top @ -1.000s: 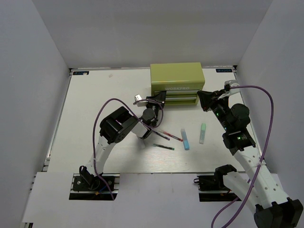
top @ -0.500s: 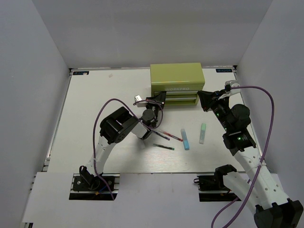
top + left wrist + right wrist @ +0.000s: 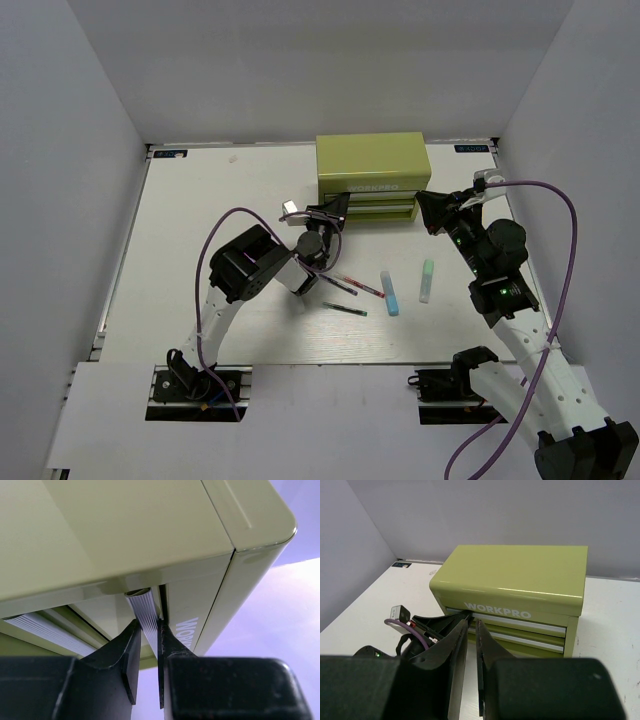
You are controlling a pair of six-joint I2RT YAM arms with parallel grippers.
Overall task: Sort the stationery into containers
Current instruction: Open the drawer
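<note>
"How does the overhead view look to you?"

"Bright and even. Light falls from above, so your table [image 3: 180, 250] is near white and the arms throw only soft, faint shadows."

"The left wrist?"

"Very close: the tool chest [image 3: 125, 525] is slightly soft, the drawer handle [image 3: 146, 617] shines pale, and the table at right turns lilac."

"Right wrist?"

"The lettering reads sharp and a pale streak runs along the lid's near edge. Your fingers [image 3: 442, 660] are dark and blurred."

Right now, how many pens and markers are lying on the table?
5. A light blue marker and a mint marker lie in the middle; a red pen, a dark pen and a green pen lie just left of them. Others may hide under the left arm.
</note>
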